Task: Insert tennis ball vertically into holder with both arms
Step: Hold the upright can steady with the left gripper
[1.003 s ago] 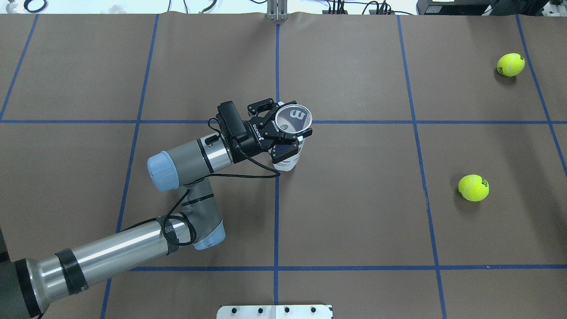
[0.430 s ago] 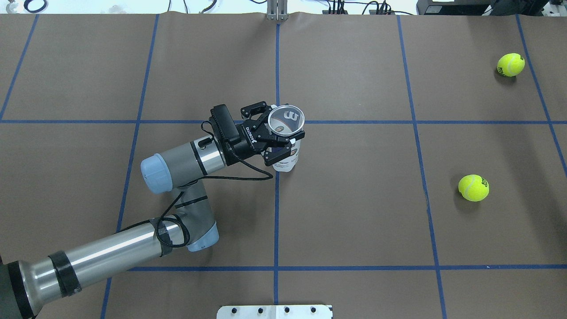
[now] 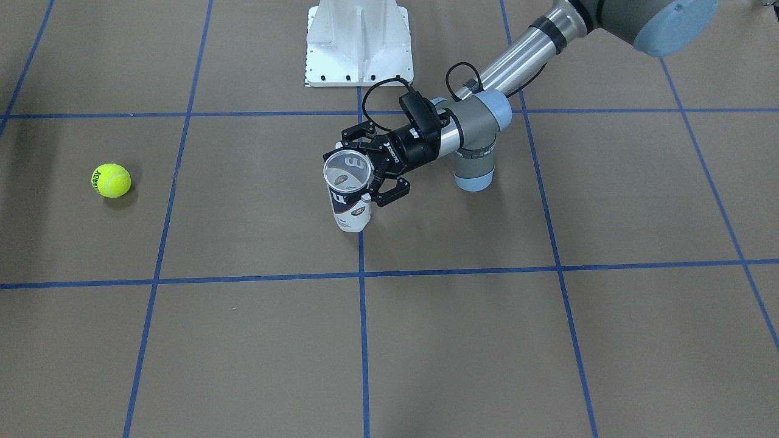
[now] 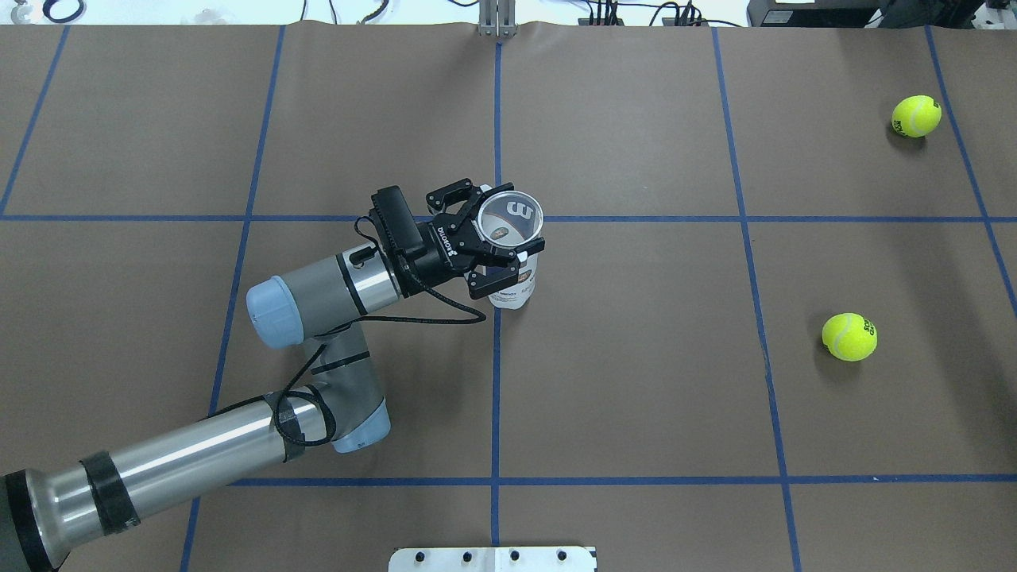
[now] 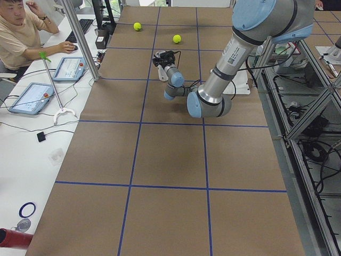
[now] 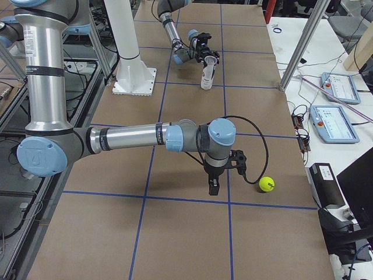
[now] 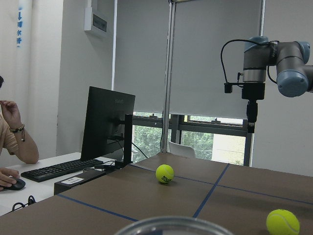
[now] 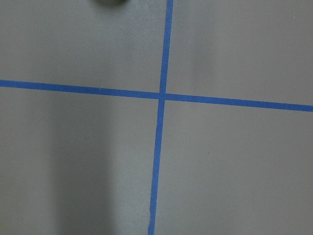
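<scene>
The holder, a clear can with a white and navy label, stands upright at the table's middle with its open rim upward. My left gripper is opening around the holder just below the rim, one finger on each side. Two tennis balls lie on the table's right side, one near and one far. My right gripper hangs pointing down above the table beside the far ball. It is small and edge-on, so I cannot tell its state.
The white pedestal base stands at the robot's edge of the table. Blue tape lines grid the brown surface. A person sits at a side desk with a monitor, keyboard and tablets.
My left arm has drawn back to the left a little, and the holder's rim has moved with it. Both balls lie where they were.
</scene>
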Robot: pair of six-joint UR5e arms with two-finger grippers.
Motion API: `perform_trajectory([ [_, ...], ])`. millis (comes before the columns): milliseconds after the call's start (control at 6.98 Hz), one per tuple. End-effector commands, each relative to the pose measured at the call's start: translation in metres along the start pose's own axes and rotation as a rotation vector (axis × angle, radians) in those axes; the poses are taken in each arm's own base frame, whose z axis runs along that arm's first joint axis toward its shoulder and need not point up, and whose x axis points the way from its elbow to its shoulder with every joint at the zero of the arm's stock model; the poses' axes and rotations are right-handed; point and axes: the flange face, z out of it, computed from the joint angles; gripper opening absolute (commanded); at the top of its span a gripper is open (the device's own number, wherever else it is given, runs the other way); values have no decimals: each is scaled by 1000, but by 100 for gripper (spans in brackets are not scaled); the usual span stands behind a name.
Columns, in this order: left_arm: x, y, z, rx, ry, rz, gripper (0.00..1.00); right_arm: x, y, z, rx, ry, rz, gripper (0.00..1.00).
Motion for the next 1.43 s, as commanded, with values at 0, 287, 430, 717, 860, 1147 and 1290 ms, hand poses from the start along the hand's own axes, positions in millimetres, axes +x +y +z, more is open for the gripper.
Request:
perform_trajectory([
  [0,1,-3,-1,5,2,-2,95,0,0,1,-1,1,0,100],
  [287,2,-3,0,4,3,-1,96,0,0,1,-1,1,0,100],
  [430,2,-2,-1,3,3,0,96,0,0,1,-1,1,2,100],
  [717,1,1,-4,-3,1,6,96,0,0,1,-1,1,0,100],
  [860,0,1,-4,-4,0,7,95,0,0,1,-1,1,2,100],
  [1147,0,1,-4,-6,0,9,79,-1,-1,0,0,-1,1,100],
  [1290,0,1,-4,-6,0,9,76,-5,-1,-3,7,-22,-2,100],
])
